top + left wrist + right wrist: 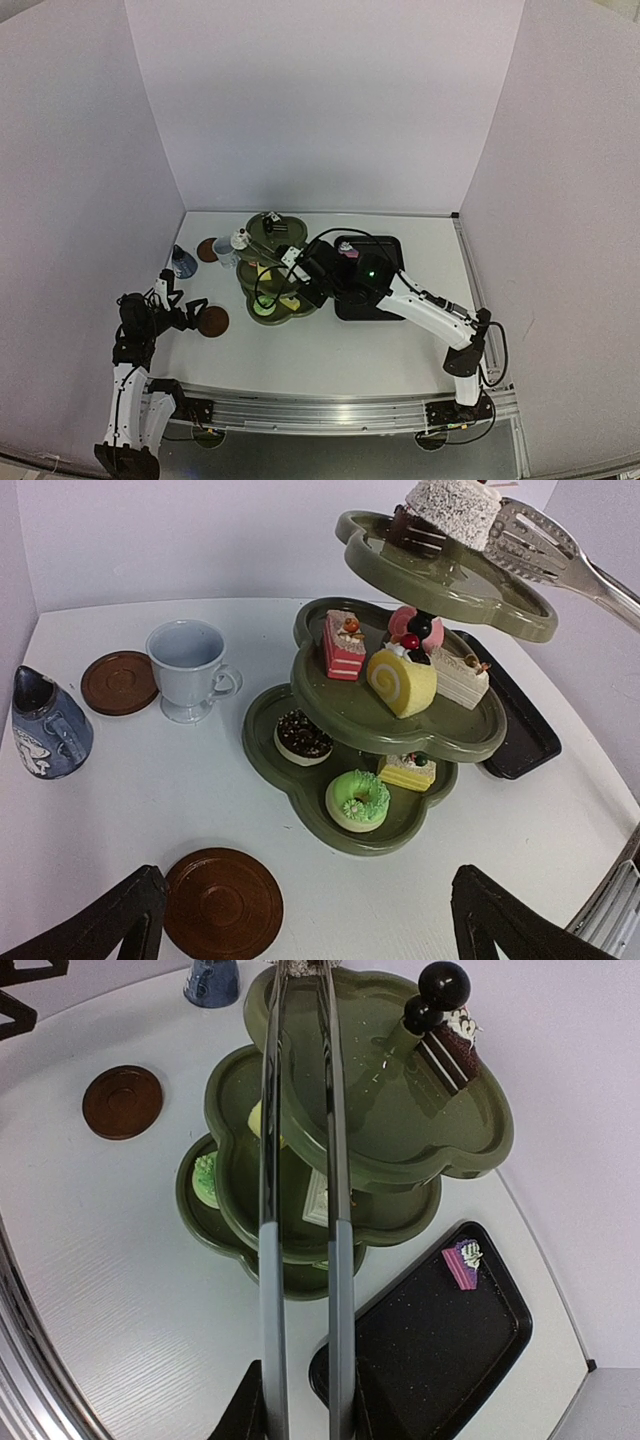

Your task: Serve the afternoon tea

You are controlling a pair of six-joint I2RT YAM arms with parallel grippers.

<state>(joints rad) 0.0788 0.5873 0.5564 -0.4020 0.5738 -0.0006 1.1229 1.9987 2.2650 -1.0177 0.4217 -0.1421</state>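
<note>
At the far left, the small blue-grey pot [45, 730] is seen on the bare table, with one brown coaster [120, 682] and the white mug [190, 668] just beside it; neither vessel is set on a coaster. The left gripper [308, 880] is held wide open and empty above the second coaster [222, 902]. In the middle, the three-tier stand [340, 705] is already loaded: cakes are counted on all tiers, including a chocolate slice [450, 1055] on top. A white cake [455, 505] is gripped in the tongs [560, 550], which are clamped by the right gripper [300, 1410], over the top tier. On the black tray [430, 1360], one pink cake [463, 1260] is left. The loading is judged nearly done; the drinks seem unserved.
</note>
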